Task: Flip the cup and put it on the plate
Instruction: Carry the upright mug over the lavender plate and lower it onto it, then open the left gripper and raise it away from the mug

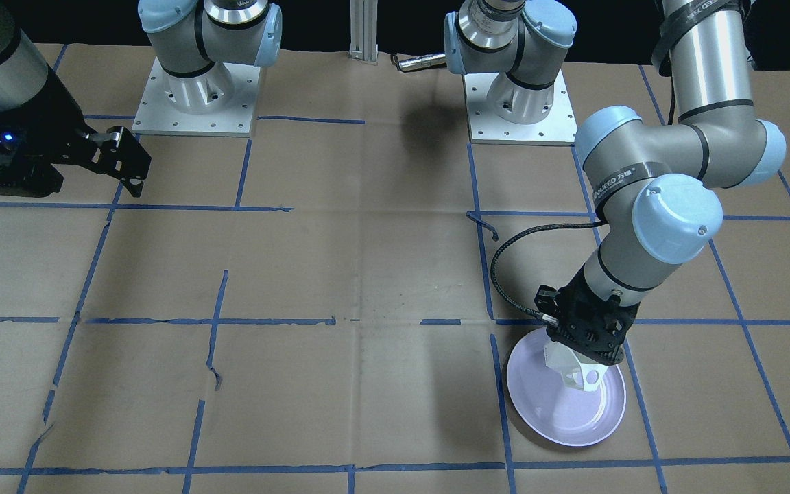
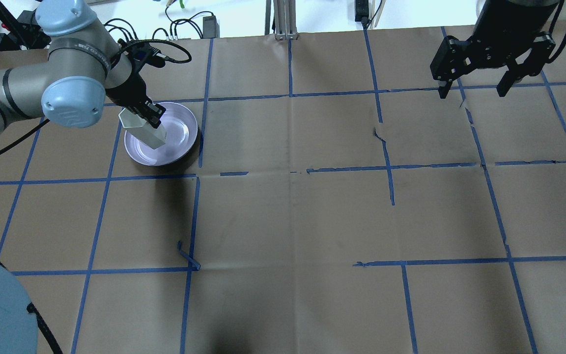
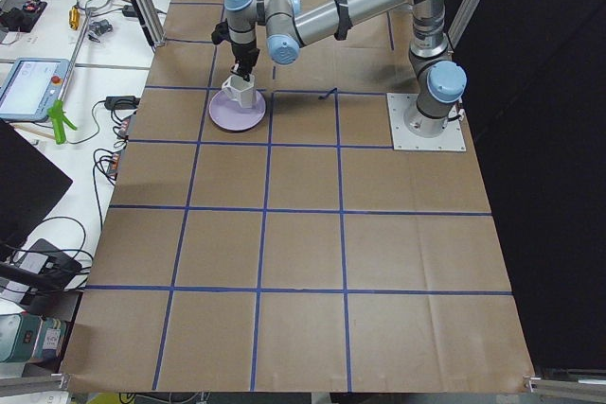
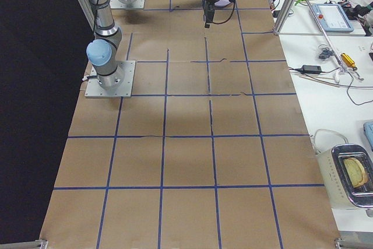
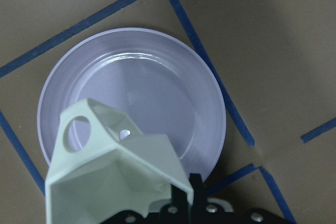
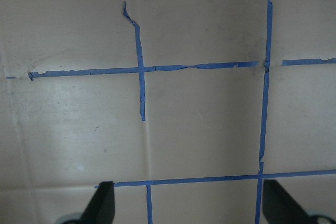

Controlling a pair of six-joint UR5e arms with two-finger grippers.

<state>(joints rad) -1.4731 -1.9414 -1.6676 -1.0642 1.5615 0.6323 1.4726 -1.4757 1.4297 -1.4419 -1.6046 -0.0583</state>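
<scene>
The white faceted cup [image 2: 141,129] is held tilted over the lavender plate [image 2: 180,135] by my left gripper [image 2: 151,115], which is shut on it. In the left wrist view the cup [image 5: 118,169] fills the lower left with its angular handle [image 5: 79,124] showing, above the plate [image 5: 157,93]. In the front view the cup [image 1: 573,370] hangs under the left gripper [image 1: 587,350] over the plate [image 1: 559,412]. The cup [image 3: 239,90] also shows over the plate [image 3: 237,118] in the exterior left view. My right gripper [image 2: 474,91] is open and empty, raised over the far right of the table; its fingertips [image 6: 102,203] show at the bottom of the right wrist view.
The table is brown paper with a blue tape grid [image 2: 290,172]. Both arm bases [image 1: 196,89] stand at the robot's edge. A loose curl of tape [image 2: 187,255] lies near the middle left. Side benches with cables and tools [image 4: 326,56] stand beyond the table.
</scene>
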